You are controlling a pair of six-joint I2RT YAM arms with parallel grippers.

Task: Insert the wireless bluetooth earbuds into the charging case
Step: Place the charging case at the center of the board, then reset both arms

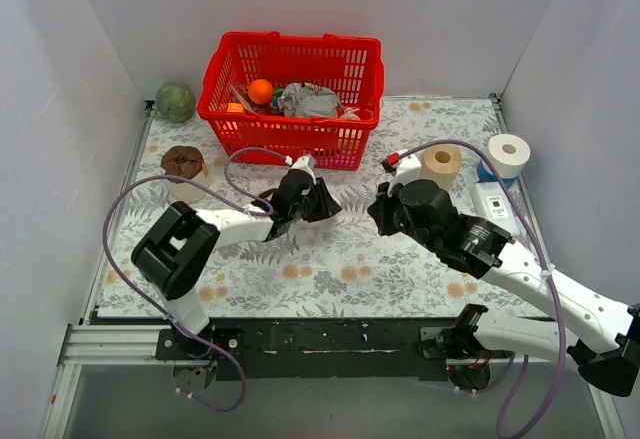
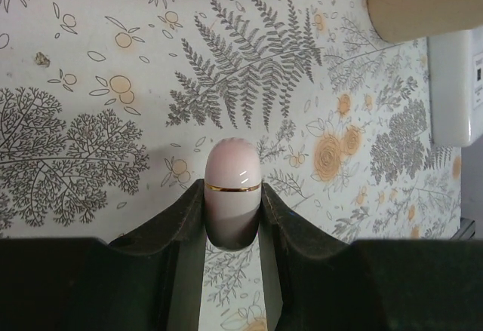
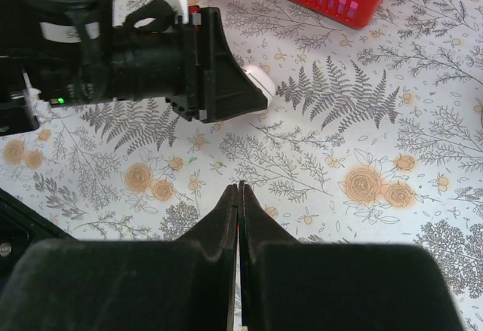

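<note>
clamping a white oval case (image 2: 232,167) by its lower half, the left gripper (image 2: 232,199) leaves the rounded end and gold seam (image 2: 232,188) sticking out past its fingertips. the right gripper (image 3: 240,189) is clenched on nothing over the floral bench (image 3: 362,142), the case straight ahead of it. earbuds cannot be made out.

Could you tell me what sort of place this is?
Probably a robotics lab test cell: white walls box in a cloth-covered table, the left arm and right arm are bolted at its near edge, and a red basket stands at the back.
</note>
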